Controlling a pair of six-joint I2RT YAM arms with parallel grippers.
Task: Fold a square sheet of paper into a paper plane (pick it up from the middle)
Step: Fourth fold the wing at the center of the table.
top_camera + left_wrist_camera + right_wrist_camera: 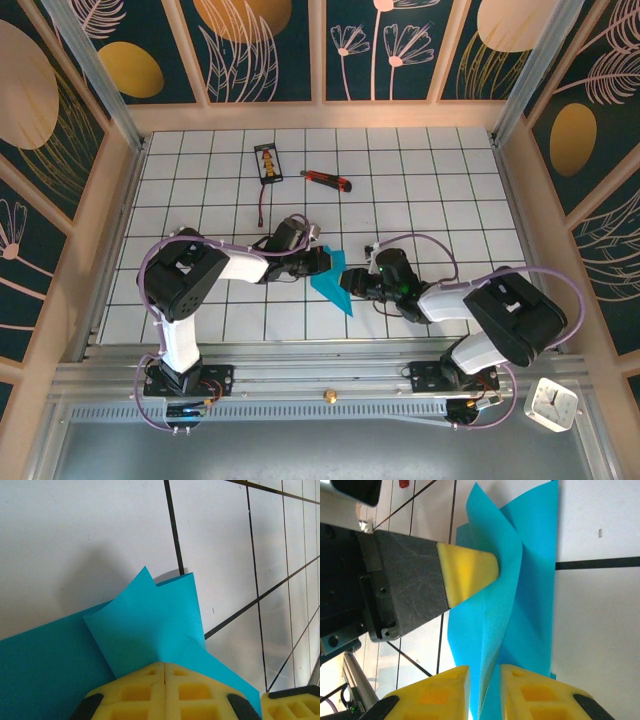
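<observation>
Fully closed left gripper [165, 669] on paper [150, 622]

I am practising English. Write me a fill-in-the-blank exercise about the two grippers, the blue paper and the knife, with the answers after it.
1. The left gripper is ___ on the sheet of paper.
2. The right gripper has a narrow ___ between its jaws, with the paper's edge in it.
3. The finger pads of both grippers are ___.
4. The utility knife is red and ___.
Missing words: shut, gap, yellow, black.
</observation>
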